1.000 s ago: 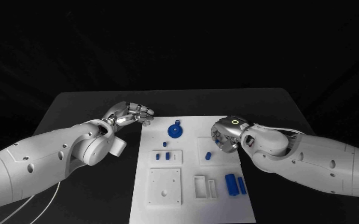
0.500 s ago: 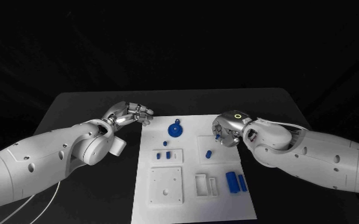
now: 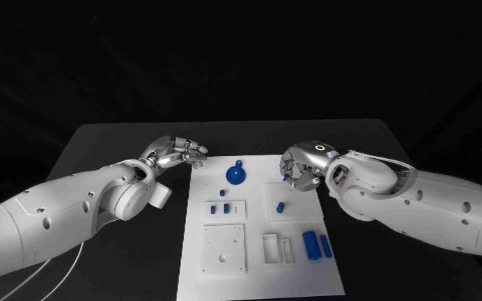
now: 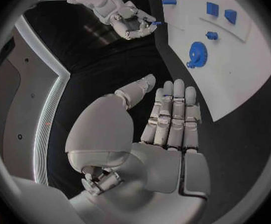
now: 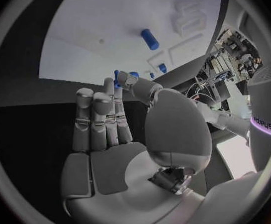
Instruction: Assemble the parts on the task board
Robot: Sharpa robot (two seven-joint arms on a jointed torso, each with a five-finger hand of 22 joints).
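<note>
The white task board lies in the middle of the black table. On it are a blue gear, a small blue peg, a short blue cylinder and two longer blue pieces. My right hand hovers over the board's far right edge and pinches a small blue part between thumb and fingertip; that part also shows in the left wrist view. My left hand stays off the board's far left corner, holding nothing, its fingers stretched out side by side.
Two small blue pieces stand in a white block on the board's left side. A white square plate and a white frame lie nearer me. Bare black table surrounds the board.
My right hand has lifted away from the board's right side toward its far edge, still pinching the small blue part. The left hand has stayed in place.
</note>
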